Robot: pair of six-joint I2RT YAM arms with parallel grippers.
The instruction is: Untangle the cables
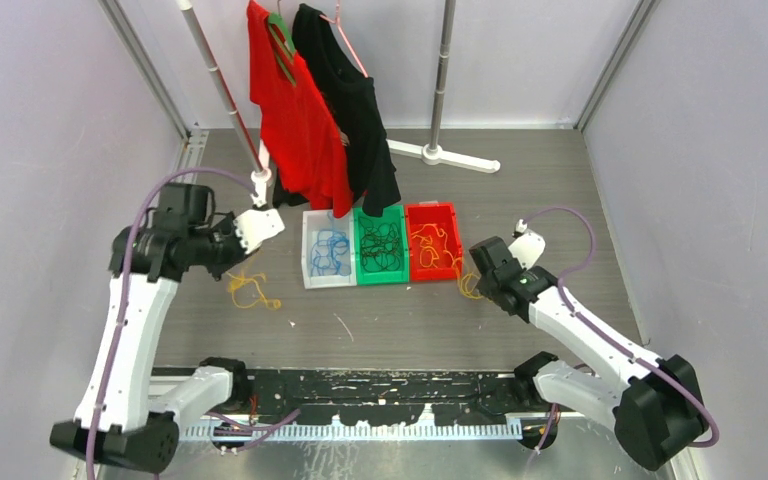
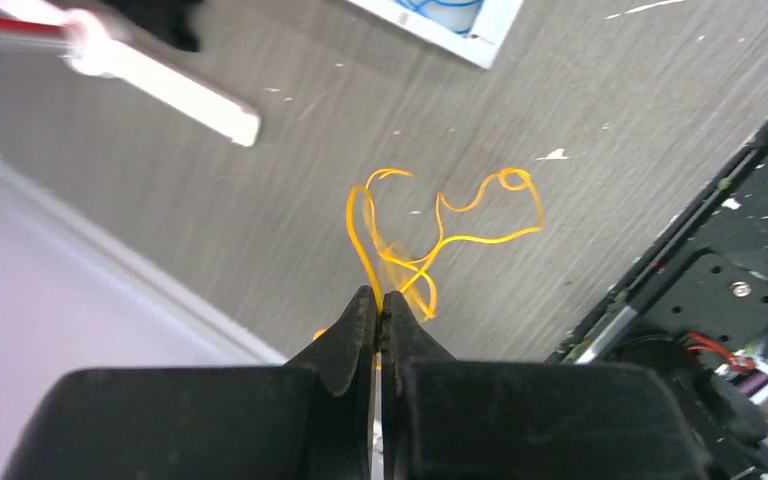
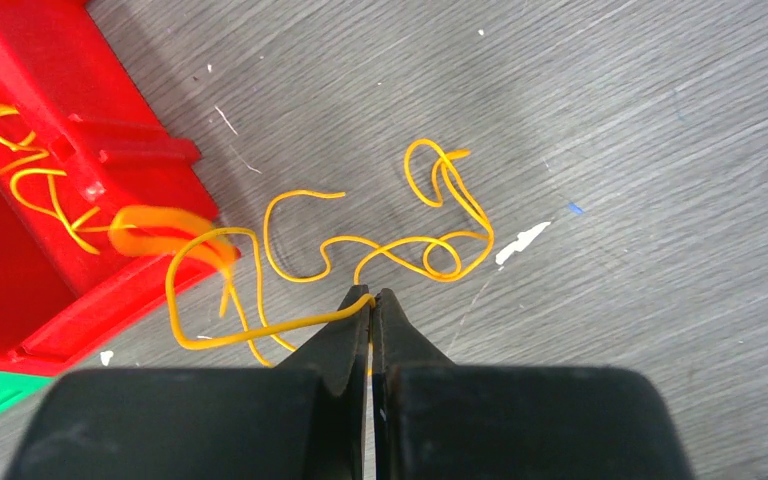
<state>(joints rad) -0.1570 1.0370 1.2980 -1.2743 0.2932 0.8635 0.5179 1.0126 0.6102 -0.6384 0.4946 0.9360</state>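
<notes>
My left gripper (image 1: 230, 262) is shut on a yellow-orange cable (image 2: 430, 225); the cable hangs from the fingertips (image 2: 365, 305) and trails on the table (image 1: 252, 290) at the left. My right gripper (image 1: 472, 278) is shut on another yellow-orange cable (image 3: 400, 240), which lies looped on the table beside the red bin (image 3: 50, 140), one strand draped over the bin's corner. In the top view this cable (image 1: 467, 287) shows just right of the red bin (image 1: 433, 240). Blue cables lie in the white bin (image 1: 328, 250), black ones in the green bin (image 1: 380, 247), yellow ones in the red bin.
A clothes rack stands at the back with a red shirt (image 1: 295, 115) and a black shirt (image 1: 350, 110); its white foot (image 1: 450, 158) reaches right, another foot (image 2: 165, 85) lies near my left gripper. A black rail (image 1: 380, 385) runs along the near edge.
</notes>
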